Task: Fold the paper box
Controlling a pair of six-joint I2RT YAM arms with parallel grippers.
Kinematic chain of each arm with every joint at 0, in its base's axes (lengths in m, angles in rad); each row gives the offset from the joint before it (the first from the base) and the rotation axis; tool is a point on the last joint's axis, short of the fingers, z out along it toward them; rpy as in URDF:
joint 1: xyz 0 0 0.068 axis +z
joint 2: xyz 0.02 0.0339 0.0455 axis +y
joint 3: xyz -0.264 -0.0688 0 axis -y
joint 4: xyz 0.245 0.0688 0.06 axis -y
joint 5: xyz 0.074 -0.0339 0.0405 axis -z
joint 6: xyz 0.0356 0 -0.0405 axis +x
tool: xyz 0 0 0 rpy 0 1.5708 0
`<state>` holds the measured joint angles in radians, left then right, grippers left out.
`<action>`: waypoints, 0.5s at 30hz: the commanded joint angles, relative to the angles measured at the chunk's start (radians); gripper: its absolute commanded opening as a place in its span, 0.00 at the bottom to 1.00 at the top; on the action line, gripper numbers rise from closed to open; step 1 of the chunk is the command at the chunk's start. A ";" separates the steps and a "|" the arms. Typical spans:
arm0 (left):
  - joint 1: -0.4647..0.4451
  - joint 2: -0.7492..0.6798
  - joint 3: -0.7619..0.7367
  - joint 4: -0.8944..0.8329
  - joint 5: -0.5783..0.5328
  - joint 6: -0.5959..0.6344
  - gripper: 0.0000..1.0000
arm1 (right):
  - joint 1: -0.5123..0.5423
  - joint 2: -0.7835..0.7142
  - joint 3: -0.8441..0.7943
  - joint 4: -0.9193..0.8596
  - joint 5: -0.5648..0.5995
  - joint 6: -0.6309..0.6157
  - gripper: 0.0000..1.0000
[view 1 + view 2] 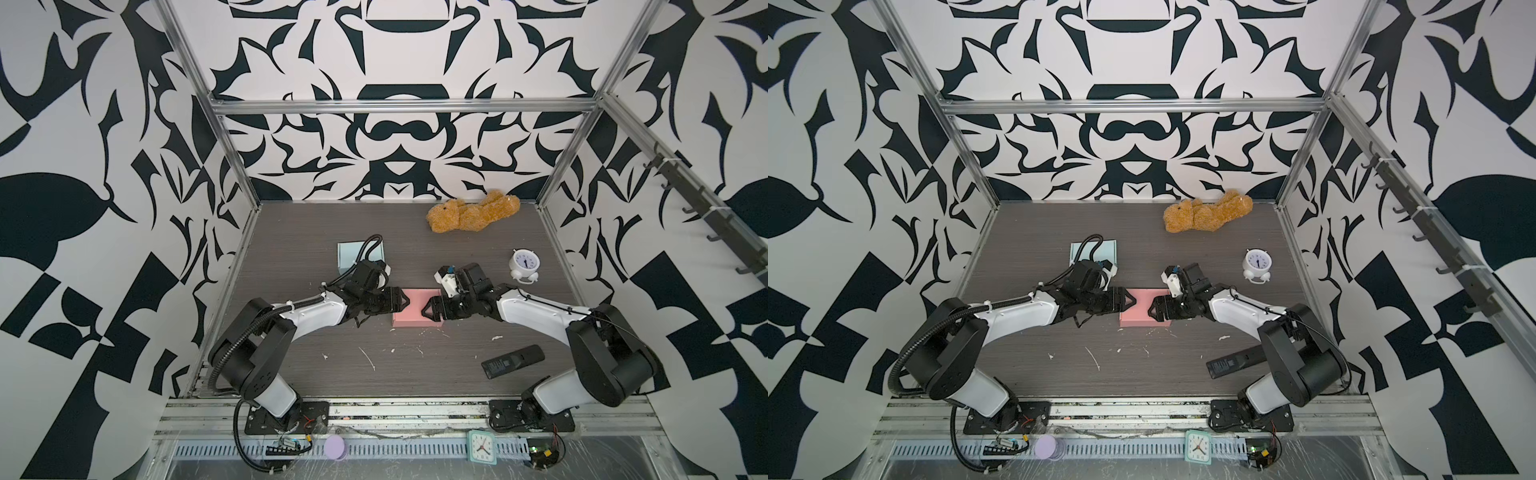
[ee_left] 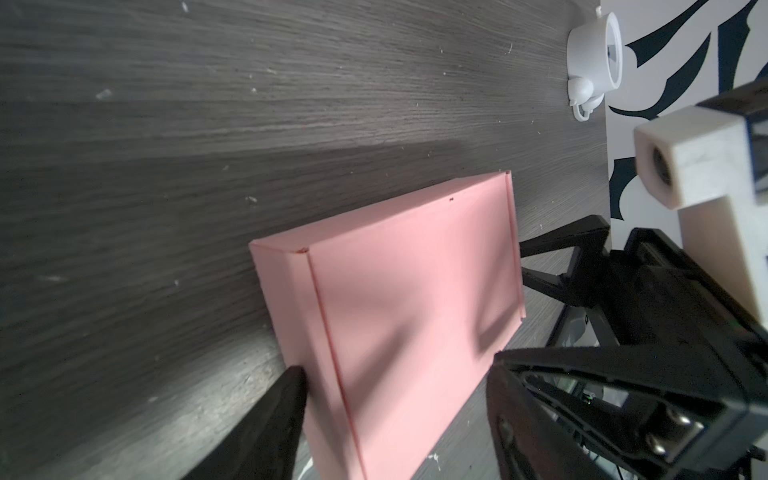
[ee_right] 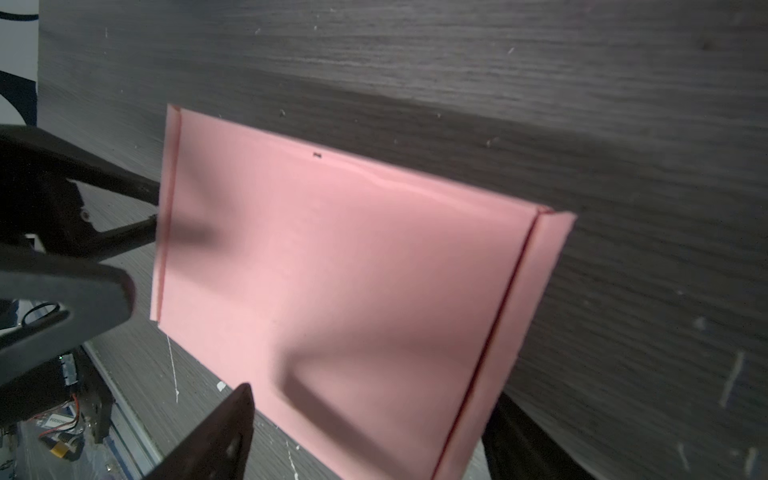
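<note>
Pink paper box point(image 1: 417, 309) sits flat at centre frame in both top views, on the grey surface point(image 1: 436, 374), long axis left-right. It looks closed up: lid flat, fold seams along both short ends.

Left hand point(image 1: 402, 300) is at the box's left end, right hand point(image 1: 428, 305) at its right end, facing each other. Both are spread wide. In the left wrist view one finger point(image 2: 286, 399) is right against a side wall, with the box between the two fingers. The right wrist view is similar, finger point(image 3: 232, 415) just off the near edge. Can't confirm a real squeeze from either; I read it as straddling, not gripping.

Handling, my read:
- very light, will skate on the surface if pushed from one side only
- thin card, so the lid and mid-walls would dent under a pinch
- stiffest at the short ends and corners, where layers double up

Take it there, both ends at once, with low force.
</note>
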<state>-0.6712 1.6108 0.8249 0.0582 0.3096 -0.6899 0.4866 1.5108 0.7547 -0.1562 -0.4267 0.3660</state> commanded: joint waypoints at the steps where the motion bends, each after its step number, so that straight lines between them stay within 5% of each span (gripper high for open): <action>1: 0.003 0.040 0.054 0.012 0.052 0.021 0.71 | -0.008 0.005 0.066 0.051 -0.040 -0.022 0.85; 15: 0.053 0.202 0.209 0.017 0.078 0.051 0.70 | -0.060 0.138 0.188 0.077 -0.048 -0.025 0.85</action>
<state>-0.6193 1.7832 0.9867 0.0521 0.3218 -0.6548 0.4194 1.6367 0.8780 -0.1497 -0.4179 0.3561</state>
